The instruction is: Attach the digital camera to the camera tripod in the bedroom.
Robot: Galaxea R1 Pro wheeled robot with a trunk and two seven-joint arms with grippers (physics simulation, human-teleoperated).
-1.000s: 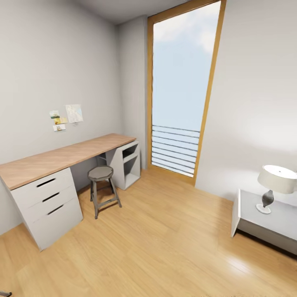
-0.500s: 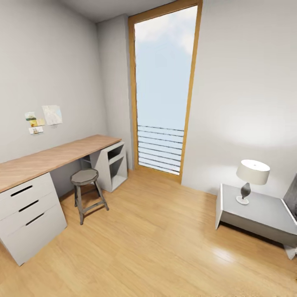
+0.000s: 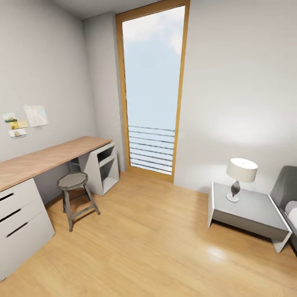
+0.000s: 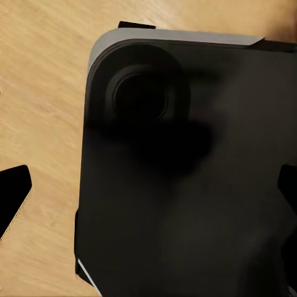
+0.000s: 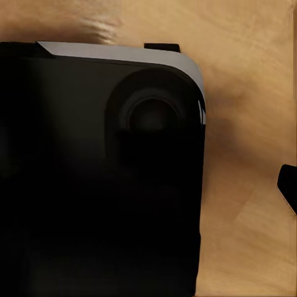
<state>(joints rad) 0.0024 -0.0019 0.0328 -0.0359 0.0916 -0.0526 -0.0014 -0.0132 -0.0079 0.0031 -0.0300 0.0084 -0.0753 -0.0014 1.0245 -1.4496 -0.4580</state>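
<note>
the head view took in the bedroom (image 3: pixel 165 247): a wood-topped desk (image 3: pixel 45 159) and stool (image 3: pixel 74 194) at left, a tall window (image 3: pixel 150 90) far ahead, a nightstand (image 3: pixel 247 210) with a lamp (image 3: pixel 240 177) at right. both wrist views looked down on the robot's dark base (image 4: pixel 192 185) above plank floor. whether either claw was open or closed could not be told.

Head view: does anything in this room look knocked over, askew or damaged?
Nothing stands out. The round grey metal stool stands upright by the long wood-topped desk, and the white-shaded table lamp stands upright on the grey bedside table.
</note>
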